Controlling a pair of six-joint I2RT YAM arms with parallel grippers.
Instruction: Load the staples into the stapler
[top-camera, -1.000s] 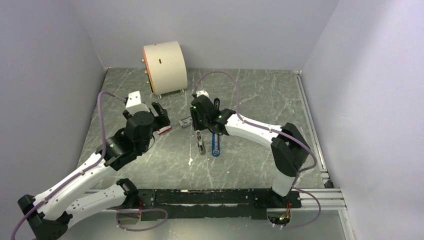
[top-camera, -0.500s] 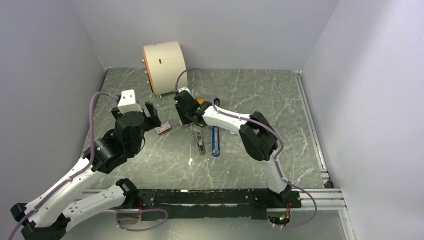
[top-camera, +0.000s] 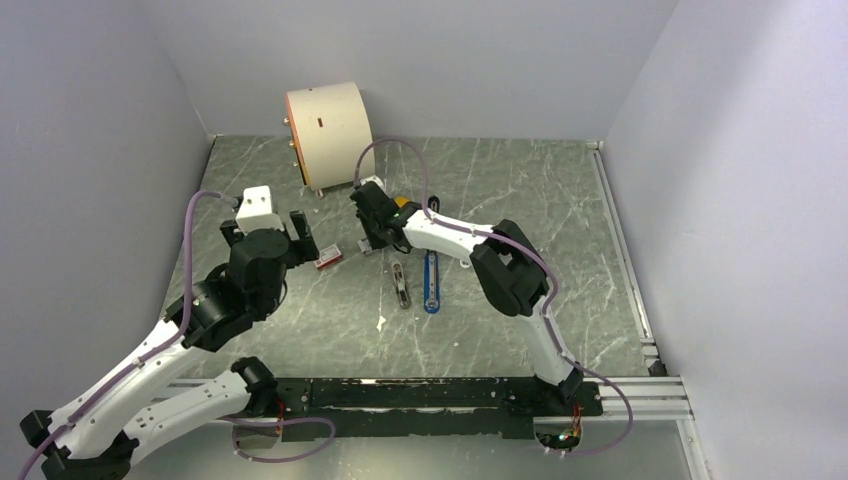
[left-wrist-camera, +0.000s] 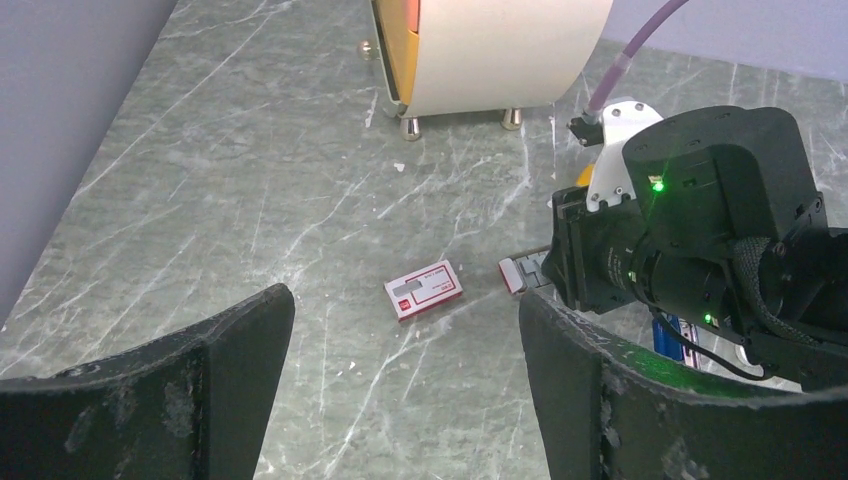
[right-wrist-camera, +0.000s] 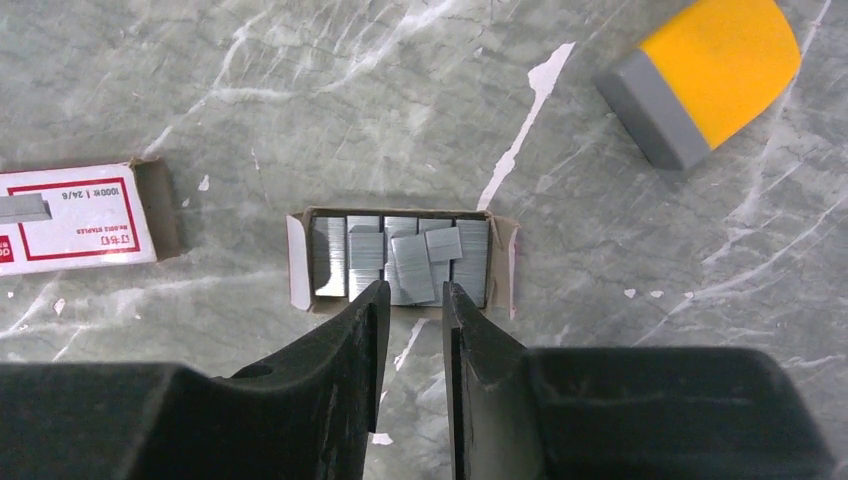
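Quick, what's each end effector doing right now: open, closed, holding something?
Left end effector: wide open, empty.
Right end effector: slightly open, empty, poised over the staples in the cardboard tray.

The white-and-black left arm stretches toward the far left, and its black two-finger left tool (top-camera: 265, 228) is spread wide. The right arm bends leftward at mid-scene; its black right tool (right-wrist-camera: 415, 292) points down, its fingers narrowly parted.

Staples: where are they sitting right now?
Right wrist view, centre: the staples lie in an open cardboard tray just ahead of the right pincer, red-and-white box at the view's left.
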